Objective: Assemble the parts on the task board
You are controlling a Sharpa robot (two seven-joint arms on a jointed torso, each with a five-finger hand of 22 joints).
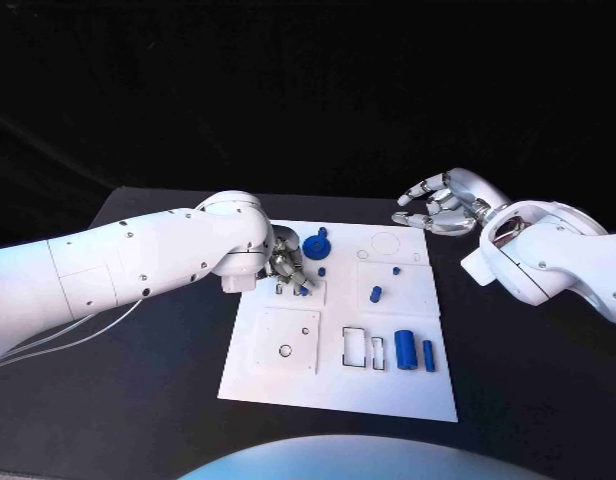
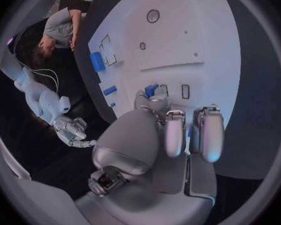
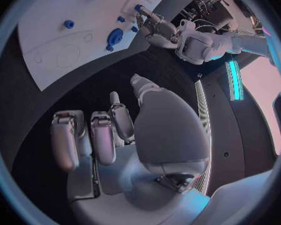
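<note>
Head view shows the white task board (image 1: 287, 375) lying flat in the middle of the black bench (image 1: 150, 400). The left hand (image 1: 288, 264) is down over the far left part of the board. Its fingers are curled in close around a small blue part (image 2: 152, 90), but I cannot tell if it really holds the part or just touches it. The right hand (image 1: 441, 207) hangs over the bench just past the board's far right corner. Its fingers are bent a bit and apart, and nothing is in it.

What could go wrong? If the left hand's hold is weak, the small part may tip or slip out and roll over the board. If the part comes down crooked, it may jam at the edge of its hole. The left hand could also bump the round blue part (image 1: 318, 244) right beside it.

The board has sunken slots and holes. Near the right front, two blue bars (image 1: 406, 350) lie side by side, next to slots that look bare. A small blue peg (image 1: 376, 294) stands in the middle of the board. A round outline (image 1: 386, 243) at the far right has nothing in it.
</note>
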